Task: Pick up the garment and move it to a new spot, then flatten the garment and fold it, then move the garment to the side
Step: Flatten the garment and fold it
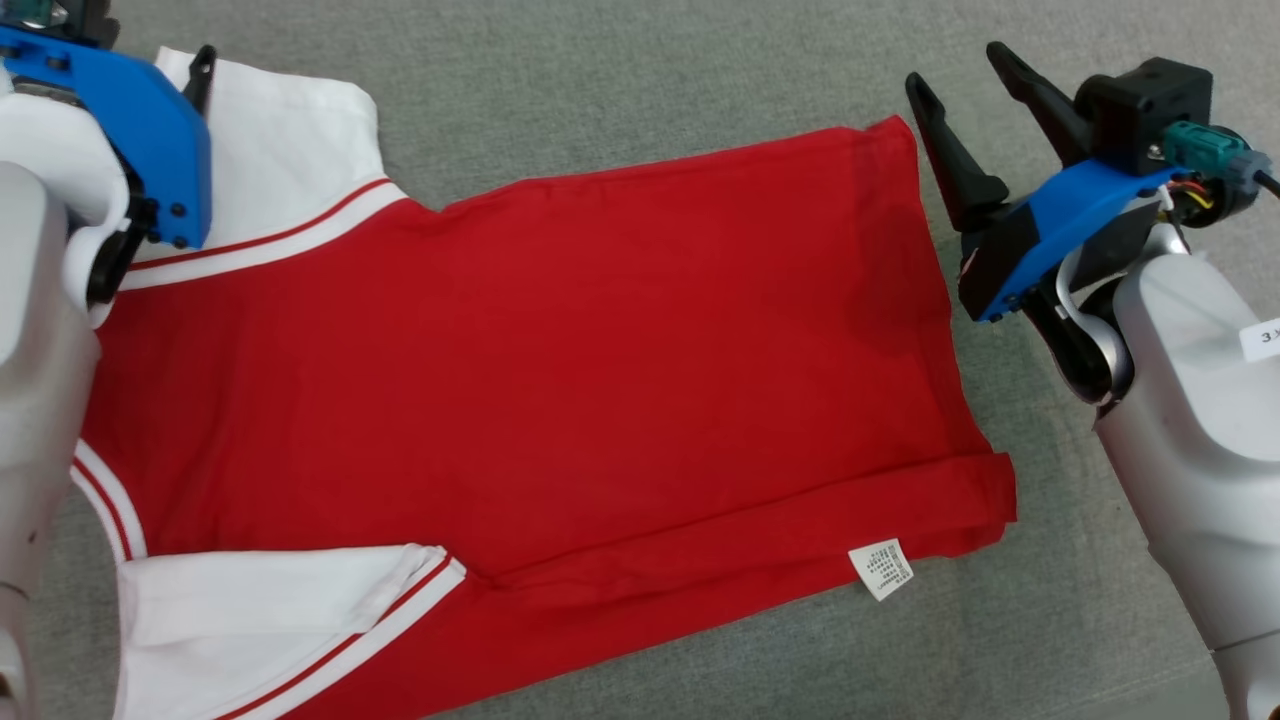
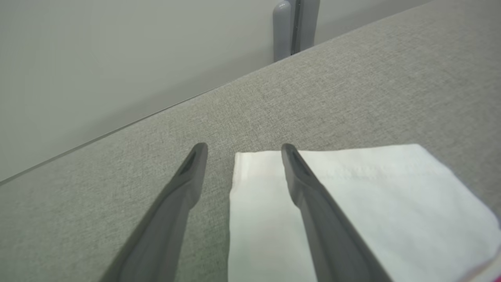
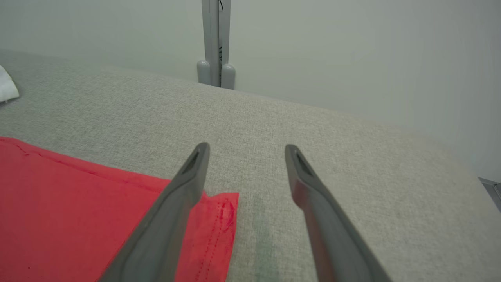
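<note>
You had the grey cloth-covered table (image 1: pixel 620 90) under everything. The garment (image 1: pixel 560 370) lay spread across its middle, neck end toward your left arm and hem toward your right. The red body was mostly flat, so I judged you were between flattening and folding.

The near long edge (image 1: pixel 740 570) was turned over on itself in a strip. Whether that was a started fold or a stray flap, I could not tell. It wanted smoothing or squaring up before anything went on top of it.

The far white sleeve (image 1: pixel 280 140) stuck out past the body, and the near sleeve (image 1: pixel 270 600) lay partly tucked against it.

Your left gripper (image 2: pixel 240 150) hung over the far sleeve with its fingers spread wide, holding nothing. The sleeve's outer edge ran between them. Your right gripper (image 1: pixel 957 70) was equally wide and empty, just beside the far hem corner (image 3: pixel 225 207), one finger over red cloth and the other over bare table.

To fold well, both needed to come down together and pinch one layer at matching points on that far edge. Then they had to carry it toward you level, so the hem stayed straight.

The care label (image 1: pixel 881 568) showed near the hem; a neat fold would bury it.
</note>
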`<state>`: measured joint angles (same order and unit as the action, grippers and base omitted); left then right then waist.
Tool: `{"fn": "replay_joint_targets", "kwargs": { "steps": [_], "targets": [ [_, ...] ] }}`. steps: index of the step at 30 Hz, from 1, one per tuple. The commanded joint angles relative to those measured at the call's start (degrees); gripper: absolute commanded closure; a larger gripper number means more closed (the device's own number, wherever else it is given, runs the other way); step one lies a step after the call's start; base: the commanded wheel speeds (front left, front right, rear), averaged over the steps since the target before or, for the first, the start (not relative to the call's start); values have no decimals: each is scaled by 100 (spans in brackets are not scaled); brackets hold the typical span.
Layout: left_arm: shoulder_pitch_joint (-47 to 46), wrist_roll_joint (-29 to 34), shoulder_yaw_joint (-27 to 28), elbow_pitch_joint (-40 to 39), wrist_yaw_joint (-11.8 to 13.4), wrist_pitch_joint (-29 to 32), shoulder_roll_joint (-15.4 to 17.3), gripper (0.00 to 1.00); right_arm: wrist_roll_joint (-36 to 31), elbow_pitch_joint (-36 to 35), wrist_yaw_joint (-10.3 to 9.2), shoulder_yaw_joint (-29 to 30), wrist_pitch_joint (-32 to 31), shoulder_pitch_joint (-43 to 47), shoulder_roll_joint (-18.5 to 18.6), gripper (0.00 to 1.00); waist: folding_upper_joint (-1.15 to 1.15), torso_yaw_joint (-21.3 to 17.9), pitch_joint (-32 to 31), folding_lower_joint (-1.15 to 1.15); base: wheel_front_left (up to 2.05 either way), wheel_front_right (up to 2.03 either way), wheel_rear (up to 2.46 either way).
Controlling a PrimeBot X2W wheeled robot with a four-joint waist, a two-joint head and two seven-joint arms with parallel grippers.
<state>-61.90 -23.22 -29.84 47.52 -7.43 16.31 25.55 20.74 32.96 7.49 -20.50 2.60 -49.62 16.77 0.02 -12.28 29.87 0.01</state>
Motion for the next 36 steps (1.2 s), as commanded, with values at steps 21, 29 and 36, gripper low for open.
{"fn": "replay_joint_targets", "kwargs": {
  "steps": [21, 29, 36],
  "targets": [
    [-395, -726, -974, 681, -3, -451, -20, 100, 921, 657, 1, -1080, -358, -427, 291, 0, -2, 87, -36, -1, 0, 0, 0],
    [-565, -791, -1354, 679, -3, -803, -183, 100, 1224, 1195, 1, -1295, -509, -622, 324, 0, -2, 327, -9, -1, 0, 0, 0],
    [-640, -885, -1575, 746, -4, -1085, -290, 100, 1499, 1502, 1, -1464, -399, -744, 352, 100, -2, 450, 10, -1, 0, 0, 0]
  ]
}}
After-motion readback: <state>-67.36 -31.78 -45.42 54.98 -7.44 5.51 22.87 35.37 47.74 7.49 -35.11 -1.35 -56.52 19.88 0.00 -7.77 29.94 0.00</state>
